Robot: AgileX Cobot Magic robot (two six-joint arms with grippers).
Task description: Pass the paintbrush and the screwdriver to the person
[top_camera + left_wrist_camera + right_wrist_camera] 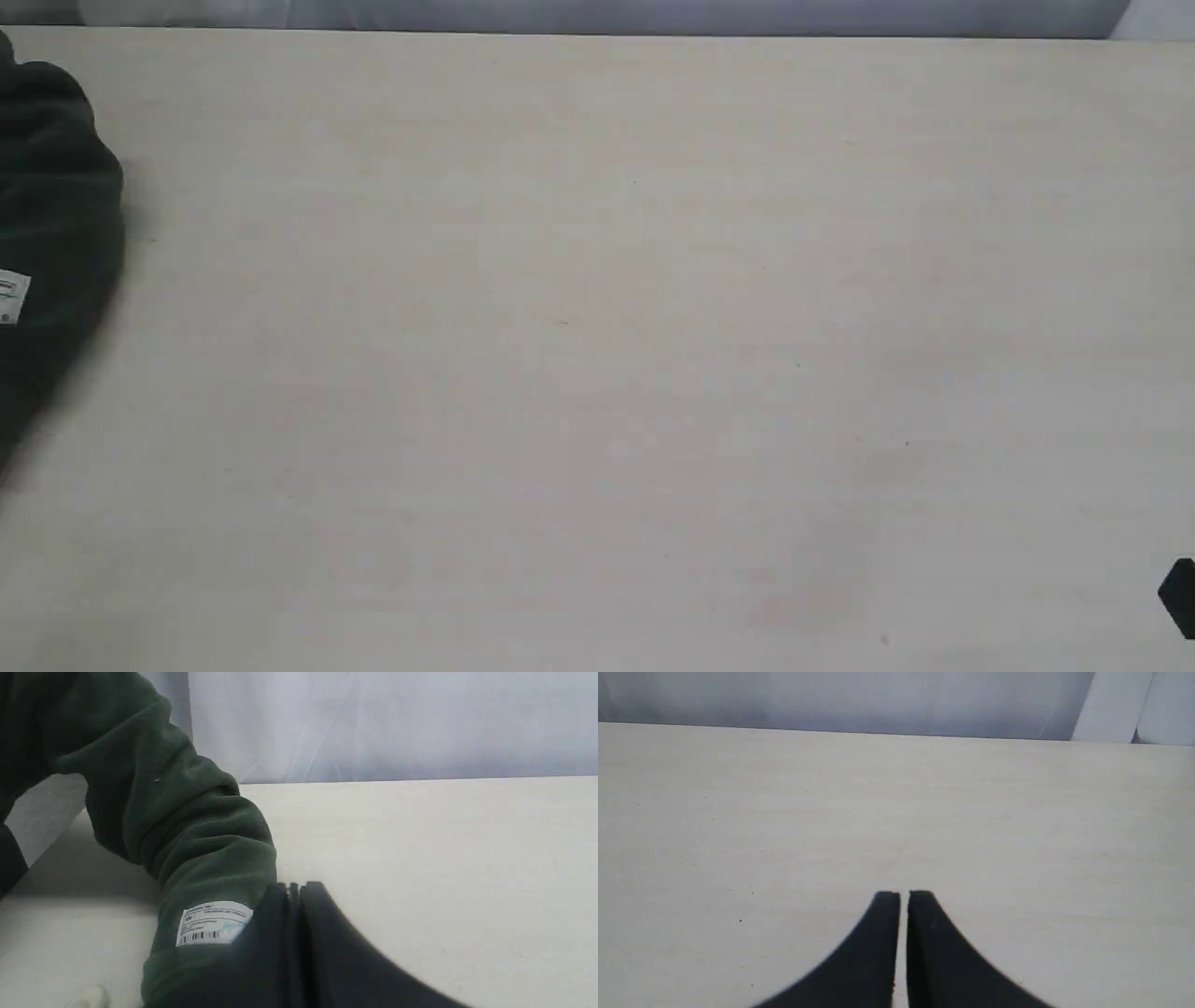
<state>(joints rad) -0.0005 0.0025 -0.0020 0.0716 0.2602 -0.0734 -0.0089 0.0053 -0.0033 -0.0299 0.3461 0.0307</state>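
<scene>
You see neither paintbrush nor screwdriver on the bench (597, 373), so both look handed over already (my guess). Your left hand (295, 885), beside the person (187, 835), and right hand (903, 893) are pressed together, empty.

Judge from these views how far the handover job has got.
Done: cannot be confirmed; neither paintbrush nor screwdriver shows on the table or anywhere. In hand: nothing; the left gripper and right gripper are shut and empty, the left beside the person's sleeve. Left: unclear, either both handovers or none.

Left pincer (294, 887), jaws pressed together; right pincer (903, 895), jaws closed to a slit.
</scene>
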